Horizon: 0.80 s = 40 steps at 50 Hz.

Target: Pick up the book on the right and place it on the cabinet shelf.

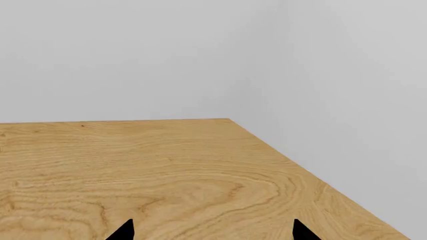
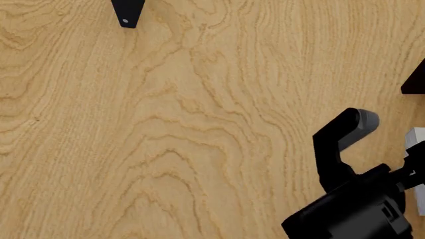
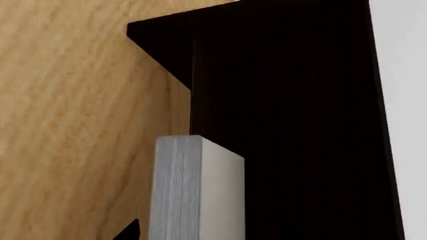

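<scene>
The book (image 3: pixel 200 195), light grey with white page edges, stands on end between the fingers of my right gripper (image 3: pixel 217 233). One black fingertip (image 3: pixel 131 231) shows a little apart from the page edges; the other is lost against the dark cabinet. The jaws are open. The very dark brown cabinet shelf (image 3: pixel 293 100) rises just behind the book. In the head view only a sliver of the book (image 2: pixel 415 139) and of the cabinet (image 2: pixel 416 79) show at the right edge, beside my right arm (image 2: pixel 359 209). My left gripper (image 1: pixel 215 233) hangs open over bare wood, holding nothing.
A light wooden table (image 2: pixel 166 139) fills the head view. A black robot part with a small screw shows at the far edge of that view. Grey walls (image 1: pixel 200 55) meet behind the table's corner (image 1: pixel 229 119).
</scene>
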{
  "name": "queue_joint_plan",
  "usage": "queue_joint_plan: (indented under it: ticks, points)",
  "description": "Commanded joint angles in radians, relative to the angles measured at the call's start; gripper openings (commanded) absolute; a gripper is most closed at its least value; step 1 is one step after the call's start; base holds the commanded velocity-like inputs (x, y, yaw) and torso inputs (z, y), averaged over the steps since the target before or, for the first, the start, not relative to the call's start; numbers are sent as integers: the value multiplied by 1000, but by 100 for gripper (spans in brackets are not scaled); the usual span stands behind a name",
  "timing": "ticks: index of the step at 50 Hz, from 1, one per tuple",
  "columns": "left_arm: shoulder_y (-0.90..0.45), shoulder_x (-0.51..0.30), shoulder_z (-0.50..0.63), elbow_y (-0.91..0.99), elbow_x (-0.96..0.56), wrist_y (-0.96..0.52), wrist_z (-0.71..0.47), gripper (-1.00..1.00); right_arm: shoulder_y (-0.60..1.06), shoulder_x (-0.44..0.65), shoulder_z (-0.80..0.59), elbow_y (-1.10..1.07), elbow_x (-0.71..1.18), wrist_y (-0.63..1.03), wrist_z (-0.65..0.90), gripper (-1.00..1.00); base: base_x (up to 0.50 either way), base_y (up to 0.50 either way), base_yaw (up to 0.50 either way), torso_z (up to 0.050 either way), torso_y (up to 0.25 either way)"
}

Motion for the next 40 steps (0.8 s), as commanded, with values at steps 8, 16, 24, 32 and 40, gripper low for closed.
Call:
queue_joint_plan:
  ticks: [8,16,24,32,40]
  points:
    - [2,1,-1,-4,-7,6,1,100,18,8,-120,-37,32,-82,-114,100,0,0,0,0,0]
    - [1,-2,1,0,-9,3,-4,100,25,12,-124,-61,38,-84,-119,100,0,0,0,0,0]
    - [1,-1,2,-6,-8,11,2,100,34,10,-131,-61,31,-102,-124,100,0,0,0,0,0]
    - [2,-4,5,-3,-5,8,-2,100,46,9,-158,-19,0,-182,-173,100,0,0,0,0,0]
    - [2,-6,6,-4,-5,9,-2,100,41,14,-151,-31,-1,-229,-195,100,0,0,0,0,0]
